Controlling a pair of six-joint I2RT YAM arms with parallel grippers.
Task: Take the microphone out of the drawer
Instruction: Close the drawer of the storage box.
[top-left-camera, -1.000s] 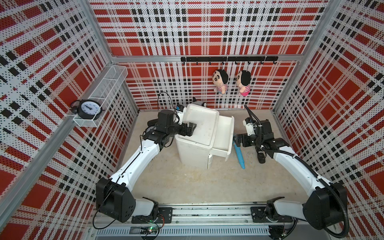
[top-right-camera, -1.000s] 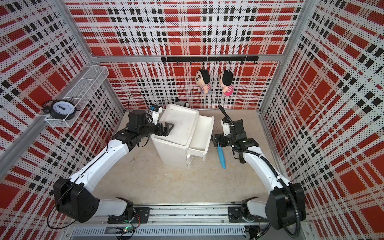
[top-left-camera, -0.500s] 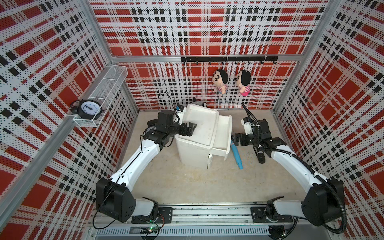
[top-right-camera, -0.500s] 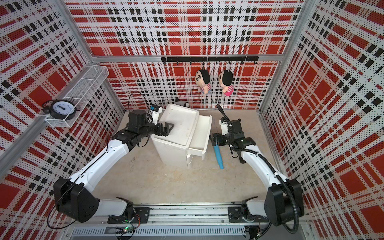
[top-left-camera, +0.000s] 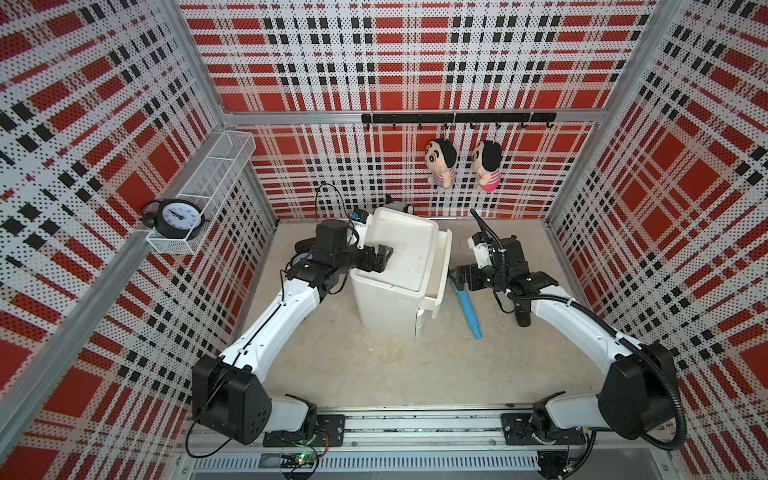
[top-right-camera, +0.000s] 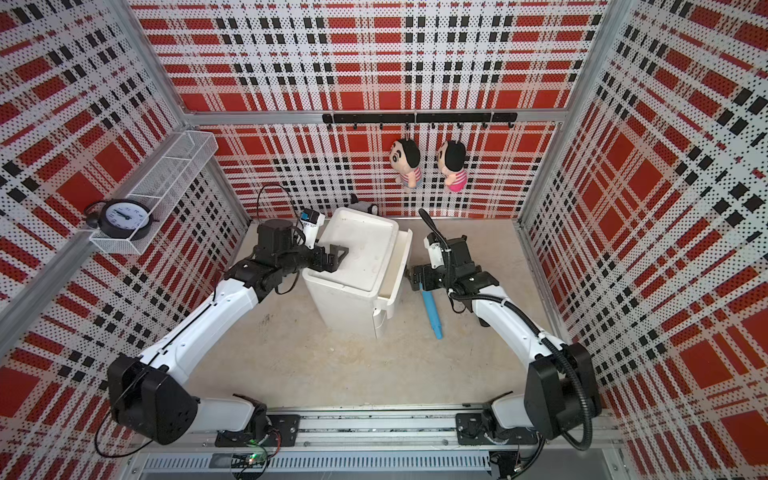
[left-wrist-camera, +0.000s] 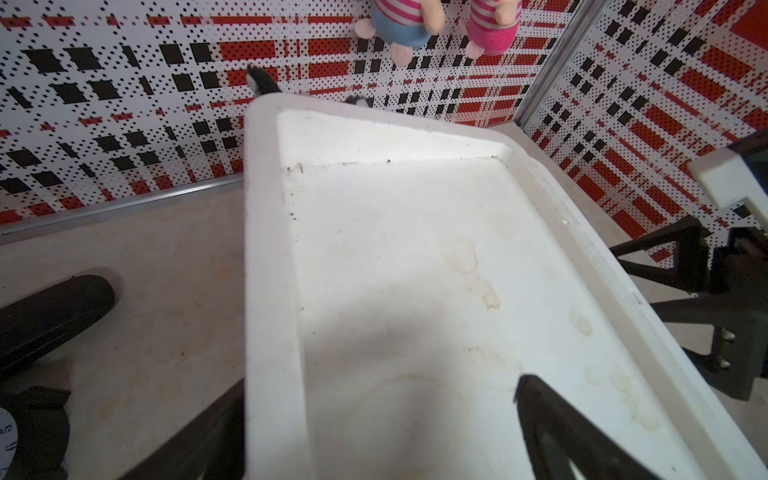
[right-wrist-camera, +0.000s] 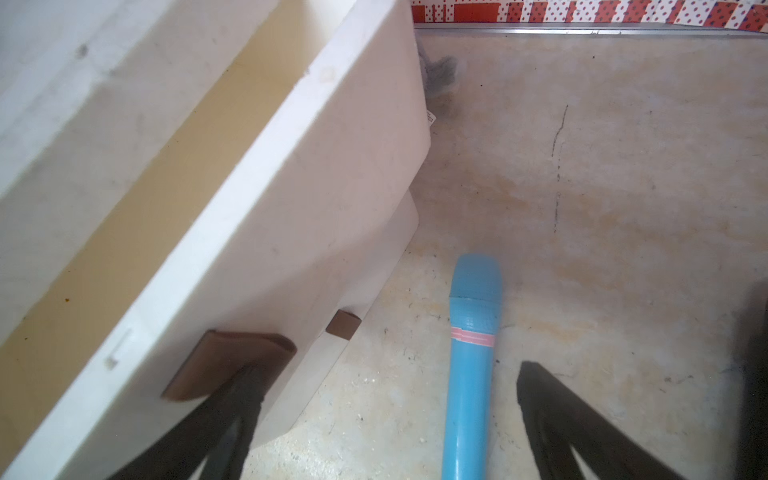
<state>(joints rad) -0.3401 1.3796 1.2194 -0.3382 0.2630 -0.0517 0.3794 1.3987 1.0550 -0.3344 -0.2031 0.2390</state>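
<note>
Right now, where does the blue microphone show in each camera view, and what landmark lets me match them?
Top view: microphone lying on the table beside the open drawer, centre-right.
Top view: same spot, nearer the centre.
Left wrist: not in it.
Right wrist: on the table, framed between the right tool fingers, beside the drawer front.
Shared landmark: the white drawer unit, in all four views.

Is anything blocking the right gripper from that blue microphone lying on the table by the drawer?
Nothing visible does. The blue plastic microphone lies on the beige table, uncovered, just below the open right gripper. The pulled-out white drawer stands beside it, not over it.
</note>
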